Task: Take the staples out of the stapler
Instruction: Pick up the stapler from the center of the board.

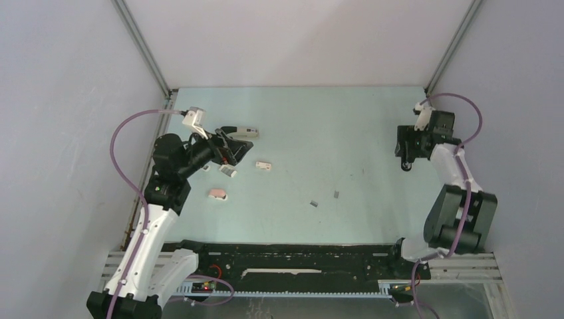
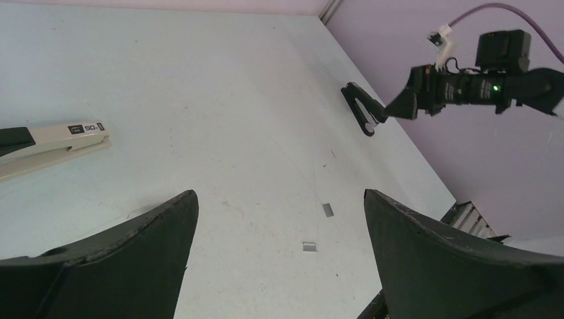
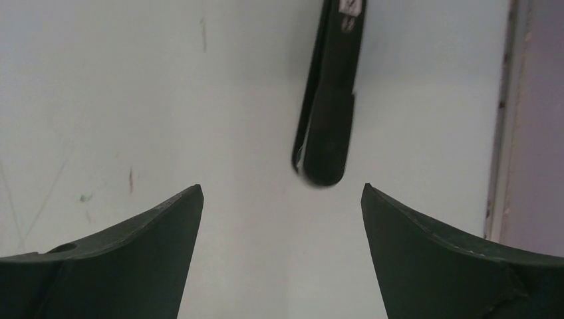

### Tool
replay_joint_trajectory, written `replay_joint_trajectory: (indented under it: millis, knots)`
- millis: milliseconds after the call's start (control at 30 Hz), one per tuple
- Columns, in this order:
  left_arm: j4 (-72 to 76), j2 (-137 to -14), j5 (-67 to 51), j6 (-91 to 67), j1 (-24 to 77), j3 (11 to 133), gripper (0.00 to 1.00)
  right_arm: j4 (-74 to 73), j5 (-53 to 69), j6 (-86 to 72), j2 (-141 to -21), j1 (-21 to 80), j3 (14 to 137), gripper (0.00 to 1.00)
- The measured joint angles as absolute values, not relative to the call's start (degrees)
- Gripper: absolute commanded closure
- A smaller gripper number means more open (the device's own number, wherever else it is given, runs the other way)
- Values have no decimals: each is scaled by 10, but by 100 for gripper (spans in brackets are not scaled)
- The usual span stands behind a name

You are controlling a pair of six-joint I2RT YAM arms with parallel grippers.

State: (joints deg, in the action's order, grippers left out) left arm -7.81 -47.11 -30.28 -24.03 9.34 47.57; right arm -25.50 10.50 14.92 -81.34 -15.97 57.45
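The stapler [image 1: 241, 131], black with a cream top, lies at the far left of the table. In the left wrist view it [image 2: 56, 141] lies at the left edge. My left gripper [image 1: 229, 151] is open and empty just in front of it [image 2: 278, 196]. Two small grey staples [image 1: 314, 203] [image 1: 336, 194] lie loose mid-table, and both show between the left fingers [image 2: 309, 246] [image 2: 327, 209]. My right gripper [image 1: 406, 158] is open and empty at the far right [image 3: 281, 187].
A slim black object [image 3: 327, 100] lies just ahead of the right gripper, near the right wall [image 1: 406, 166] [image 2: 362, 109]. A small white box [image 1: 264, 165], a pink-and-white item [image 1: 217, 194] and a small grey piece [image 1: 228, 171] lie near the left gripper.
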Motion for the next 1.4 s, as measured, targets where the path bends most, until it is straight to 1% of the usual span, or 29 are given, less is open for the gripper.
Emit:
replay_joint_trajectory:
  millis: [133,333,467,500,567,967,1100,1133,1167,1200,1267,1333,1367,1400]
  knots:
    - [-77,-464,-303,-240,93,475,0,-251,73,135,-883,-159,645,8]
    - [-77,-461,-303,-240,93,475,0,-262,61,128,-958,-176,703,24]
    - [-77,-461,-303,-240,93,475,0,-284,67,125,-1000,-183,735,28]
    - [-77,-461,-303,-240,93,475,0,-288,67,125,-1004,-184,736,30]
    - [-77,-461,-303,-240,92,475,0,-295,67,125,-1013,-182,737,30]
    - [-77,-461,-303,-240,88,475,0,-318,65,127,-1051,-182,745,52]
    - [-77,-461,-303,-240,88,475,0,-324,66,127,-1052,-182,747,54]
    - [-77,-461,-303,-240,88,475,0,-324,67,127,-1053,-182,747,59]
    - [-77,-461,-303,-240,88,475,0,-324,67,127,-1053,-182,748,67]
    - [-77,-461,-303,-240,88,475,0,-324,67,127,-1054,-182,748,77]
    - [-77,-461,-303,-240,88,475,0,-324,67,129,-1054,-182,748,89]
    - [-77,-461,-304,-240,88,475,0,-325,69,130,-1054,-182,749,97]
    - [-77,-461,-304,-240,88,475,0,-326,70,131,-1054,-182,749,100]
    - [-77,-461,-305,-240,87,475,0,-327,71,132,-1054,-182,749,100]
